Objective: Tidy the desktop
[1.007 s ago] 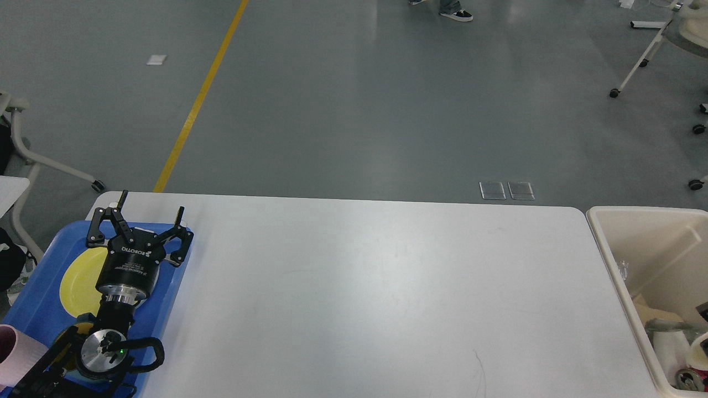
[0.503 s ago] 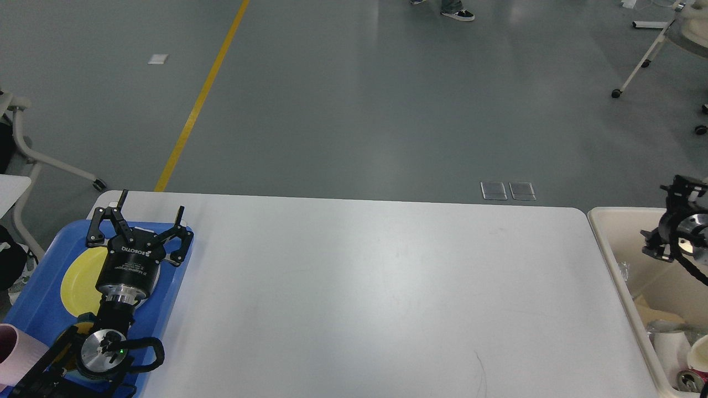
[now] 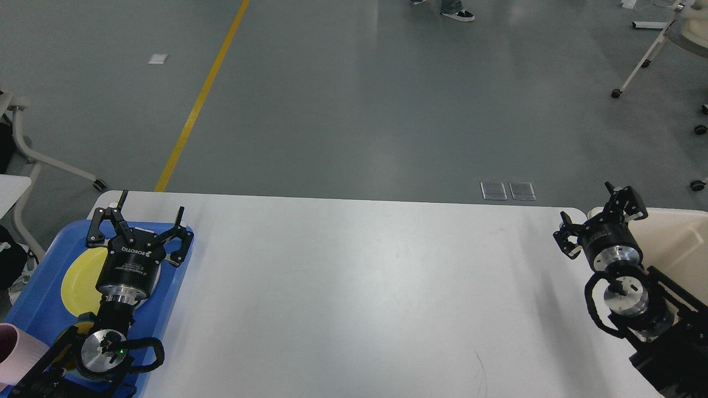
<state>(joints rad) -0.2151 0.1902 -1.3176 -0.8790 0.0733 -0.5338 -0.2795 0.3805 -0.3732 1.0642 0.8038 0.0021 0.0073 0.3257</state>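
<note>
The left gripper [image 3: 150, 209] hangs at about eight o'clock in the head view, fingers spread wide and holding nothing, over the far end of the blue tray [image 3: 41, 309]. A yellow plate [image 3: 77, 279] lies in the tray beneath it, and a pink cup [image 3: 15, 354] shows at the near left corner.

The right gripper [image 3: 594, 213] sits at about four o'clock, also spread and empty, above the desktop's right edge just beside the beige bin [image 3: 672, 243].

The desktop [image 3: 359, 298] fills the middle and lower view between the two arms. Its white surface shows only faint scuffs, no loose items.

Judging from this, the tidying looks essentially complete. A good finish would be to lift both arms straight up before drawing them back, so the left fingers clear the plate and tray rim and the right wrist clears the bin wall.
</note>
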